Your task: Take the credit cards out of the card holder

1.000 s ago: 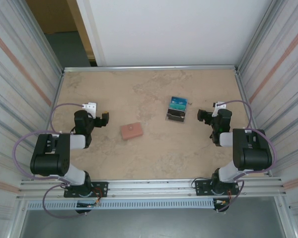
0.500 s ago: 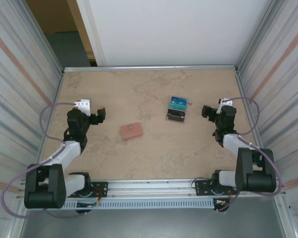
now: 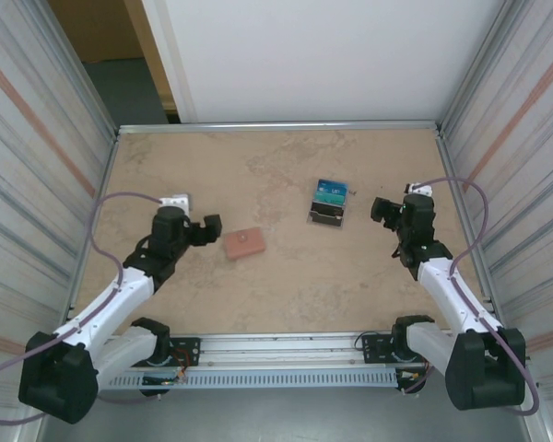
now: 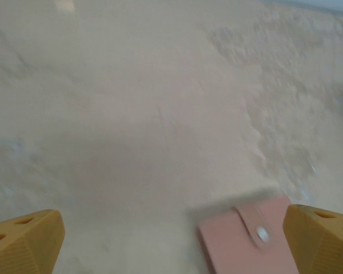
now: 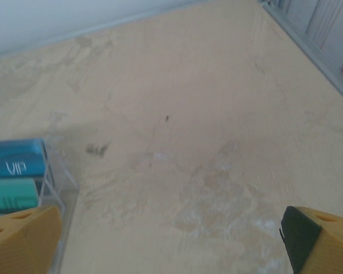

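Left claw point(image 3: 210, 225) and right claw point(image 3: 378, 208) gape empty; card holder point(image 3: 245, 244) seemingly lies clear all round.

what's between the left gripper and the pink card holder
Nothing: in the top view only a short strip of bare table separates the open left gripper from the card holder, and the left wrist view agrees.

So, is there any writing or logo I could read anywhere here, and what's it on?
"VIP": on the blue panel of the clear box.
Teal panel below it: pale marks, too blurred to read.
Pink wallet: no writing, just a snap.
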Motion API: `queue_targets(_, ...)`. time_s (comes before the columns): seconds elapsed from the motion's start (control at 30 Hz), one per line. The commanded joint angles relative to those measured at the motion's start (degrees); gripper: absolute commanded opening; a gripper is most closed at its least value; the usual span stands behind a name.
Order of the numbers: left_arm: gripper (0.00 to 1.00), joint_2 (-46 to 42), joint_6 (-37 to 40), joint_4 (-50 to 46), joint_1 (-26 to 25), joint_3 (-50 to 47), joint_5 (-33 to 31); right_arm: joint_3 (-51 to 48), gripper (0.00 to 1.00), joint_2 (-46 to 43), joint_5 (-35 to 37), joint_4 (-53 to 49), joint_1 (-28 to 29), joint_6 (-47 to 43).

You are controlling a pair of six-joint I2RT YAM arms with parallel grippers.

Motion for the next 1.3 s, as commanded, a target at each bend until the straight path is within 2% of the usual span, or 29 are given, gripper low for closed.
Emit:
queue_targets(0.0,0.99,1.52,-12.3,-5.97,-5.98,-0.37,-3.62,3.38,0.99,-2.21,3.86,-10.33,1.37,4.64)
queue_targets(0.13,0.99,7.8,-15.51,-4.83,-13.26,0.35,-6.3,5.98,0.99,-2.06,4.31,-16.34,2.89,7.81)
queue_targets(0.2,0.99,11.22,-15.82,-2.91,-14.54,0.95,-5.5,6.69,0.99,-2.09,4.42,-18.07,3.93,8.83)
queue_targets(0.37,0.99,17.65,-15.9,0.89,-14.5,2.47,-1.95,8.53,0.99,-1.69,4.93,-21.61,6.2,10.23)
queue_targets(0.7,0.99,26.11,-6.61,5.72,-13.58,7.91,4.37,10.83,0.99,1.7,5.62,-24.33,8.08,12.16)
queue_targets(0.9,0.99,30.68,-5.55,6.95,-13.25,11.03,7.16,12.39,0.99,3.72,6.1,-24.65,9.06,12.21)
queue_targets(1.07,0.98,33.51,-2.73,8.95,-13.19,13.04,12.25,13.87,0.99,4.86,5.06,-25.48,9.68,12.39)
queue_targets(1.27,0.95,37.2,5.54,9.78,-14.95,17.5,19.79,16.04,0.99,5.56,4.79,-27.43,11.26,12.41)
